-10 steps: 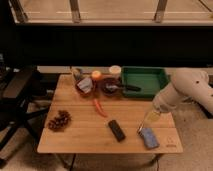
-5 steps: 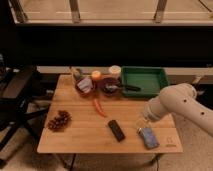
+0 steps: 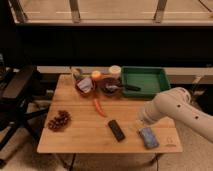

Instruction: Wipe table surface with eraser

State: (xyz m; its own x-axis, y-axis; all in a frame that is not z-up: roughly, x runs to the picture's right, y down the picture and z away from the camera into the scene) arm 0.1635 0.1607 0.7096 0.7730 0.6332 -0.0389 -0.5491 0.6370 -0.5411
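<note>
The table surface (image 3: 80,131) is a light-brown wooden top filling the middle of the camera view. The eraser (image 3: 116,129), a small black flat block, lies on it near the front, right of centre. My white arm (image 3: 170,107) reaches in from the right. Its gripper (image 3: 138,123) hangs low over the table, just right of the eraser and just left of the blue-grey pad (image 3: 148,137). The gripper is not touching the eraser.
A green tray (image 3: 143,80) sits at the back right. Two dark bowls (image 3: 85,85) (image 3: 109,86), an orange ball (image 3: 95,75) and a pale cup (image 3: 115,70) stand at the back. An orange-red stick (image 3: 99,107) lies mid-table. A dark cluster (image 3: 59,120) lies front left. An office chair (image 3: 17,95) stands left.
My arm has shifted slightly and come a little lower, with the gripper staying over the front right area. The objects have not moved.
</note>
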